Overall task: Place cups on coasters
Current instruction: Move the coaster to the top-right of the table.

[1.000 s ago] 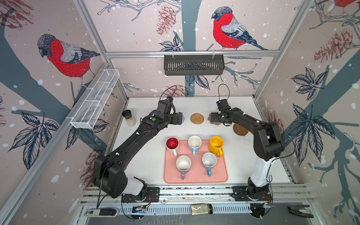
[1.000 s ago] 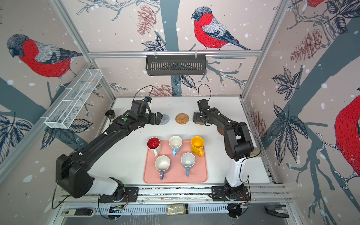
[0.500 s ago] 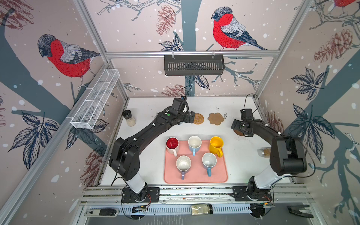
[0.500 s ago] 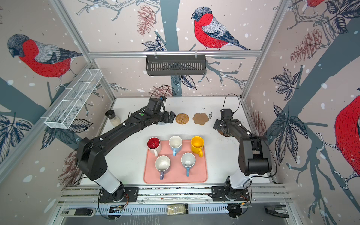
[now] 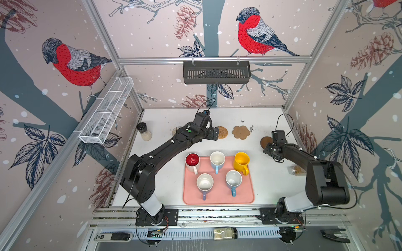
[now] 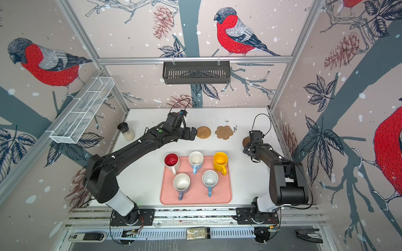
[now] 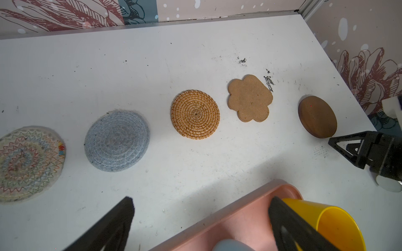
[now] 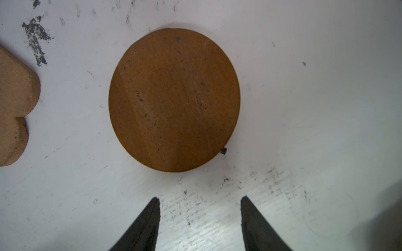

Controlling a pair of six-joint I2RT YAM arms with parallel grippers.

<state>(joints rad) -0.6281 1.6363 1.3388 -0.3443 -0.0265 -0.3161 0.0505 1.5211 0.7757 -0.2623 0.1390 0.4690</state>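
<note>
So, all five handled ceramic mugs [image 5: 204, 182] sit on the pink plastic tray [image 5: 218, 195], the yellow ceramic mug [image 5: 241, 160] at its far right corner. Behind it, five bare coasters lie in a row:

- beige woven round [image 7: 30, 163]
- grey-blue woven round [image 7: 117, 141]
- tan rattan round [image 7: 195, 114]
- brown flower-shaped cork mat [image 7: 250, 98]
- dark brown wooden disc [image 8: 174, 100]

The left gripper [image 7: 201, 202] has its jaws wide apart and empty, near the rattan one. The right gripper [image 8: 199, 201] has its jaws apart and empty too, just short of the disc.
</note>
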